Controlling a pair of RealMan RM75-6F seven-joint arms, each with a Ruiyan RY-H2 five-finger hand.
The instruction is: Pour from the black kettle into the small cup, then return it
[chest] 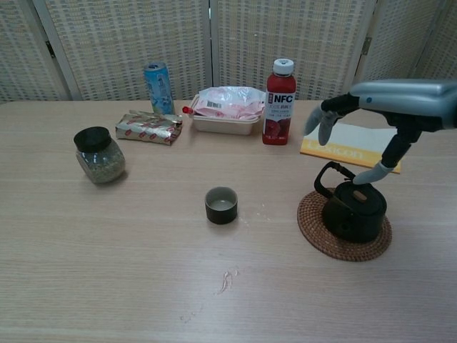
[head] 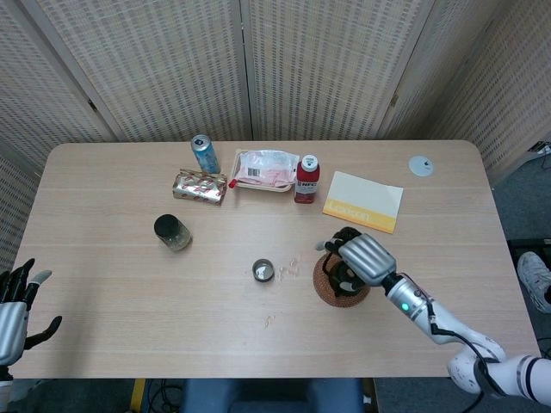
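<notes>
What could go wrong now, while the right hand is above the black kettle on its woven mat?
1. The right hand hangs open above the black kettle; closing beside the thin handle could tip it off the round woven mat.
2. The small dark cup is narrow, so pouring may miss it.
3. The red juice bottle stands close behind and might be knocked during the lift.
</notes>
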